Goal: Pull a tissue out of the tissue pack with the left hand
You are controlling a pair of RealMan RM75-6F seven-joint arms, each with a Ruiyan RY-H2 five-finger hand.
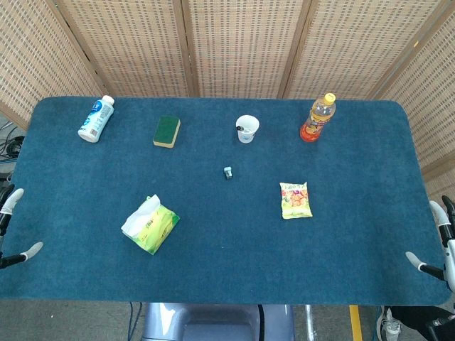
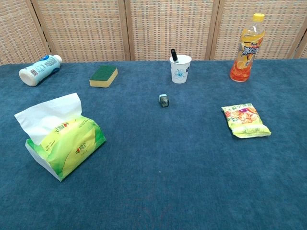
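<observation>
Tissue point(image 2: 47, 116) protrudes from tissue pack point(image 2: 69, 146), untouched.

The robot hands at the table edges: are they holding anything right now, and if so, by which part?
Nothing is held. The left hand and right hand sit at the table's edges with fingers apart, and the tissue pack lies untouched, a tissue sticking out of it.

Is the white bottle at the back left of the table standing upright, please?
No, the white bottle lies on its side on the blue table, with its cap end pointing toward the back wall.
</observation>
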